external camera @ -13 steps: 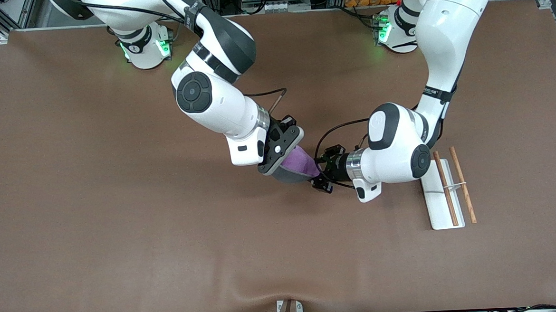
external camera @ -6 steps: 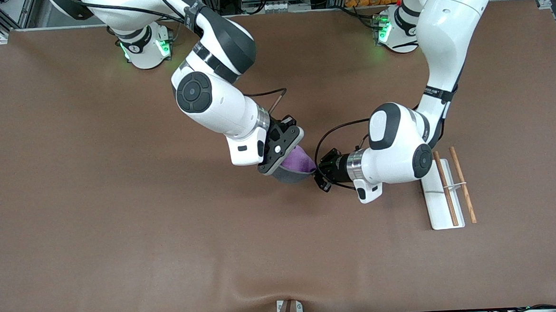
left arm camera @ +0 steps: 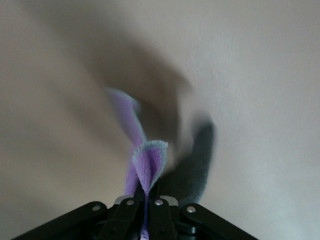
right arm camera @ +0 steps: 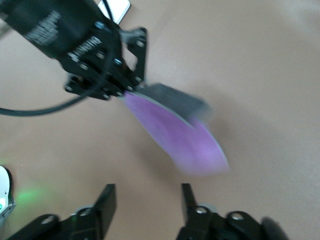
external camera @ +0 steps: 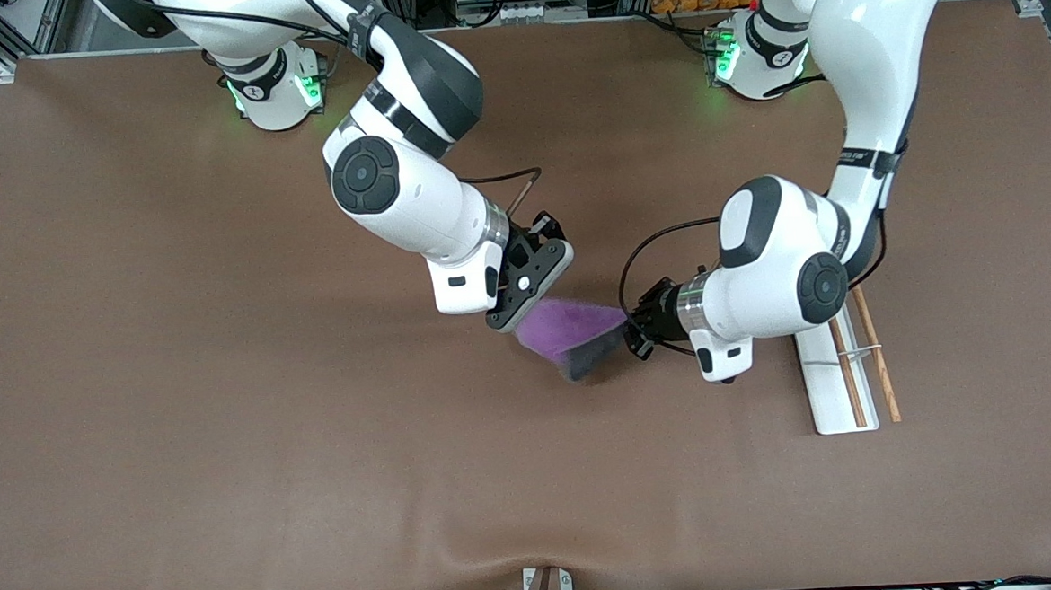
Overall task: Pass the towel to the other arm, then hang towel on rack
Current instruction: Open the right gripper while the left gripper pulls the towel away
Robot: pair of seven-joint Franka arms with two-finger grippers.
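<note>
The left end effector [external camera: 633, 332] pinches one corner of the towel [external camera: 572, 328] between narrow fingers, over the middle of the surface [external camera: 181, 421]. The purple cloth hangs free in the air, its grey underside showing. The right end effector [external camera: 513, 318] hovers just beside the towel with its fingers [right arm camera: 106, 204] spread wide and nothing between them. The rack [external camera: 839, 359] stands toward the left arm's edge.
</note>
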